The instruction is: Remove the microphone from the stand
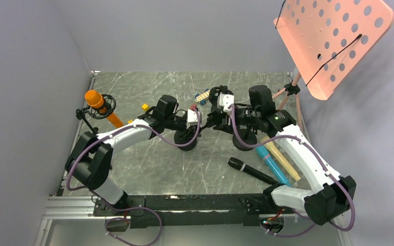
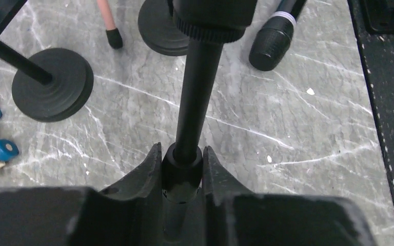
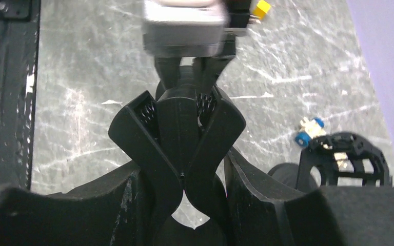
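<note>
A black spring clip sits on top of the thin pole of a stand, whose round base [image 1: 244, 141] rests on the marble table. My left gripper [image 2: 181, 148] is shut on the collar on the stand's pole. My right gripper [image 3: 182, 166] is shut on the clip's lower handles, a finger on each side. In the right wrist view a black part of the stand sits between the clip's upper arms, with the left gripper beyond it. In the top view the left gripper [image 1: 201, 117] and right gripper [image 1: 218, 119] nearly meet.
The same stand's base [image 1: 187, 138] sits under the left arm. An orange microphone in a shock mount [image 1: 95, 100] stands far left. A black microphone [image 1: 251, 171] and blue and yellow ones [image 1: 273, 161] lie on the table at right. A pink music stand [image 1: 333, 41] rises far right.
</note>
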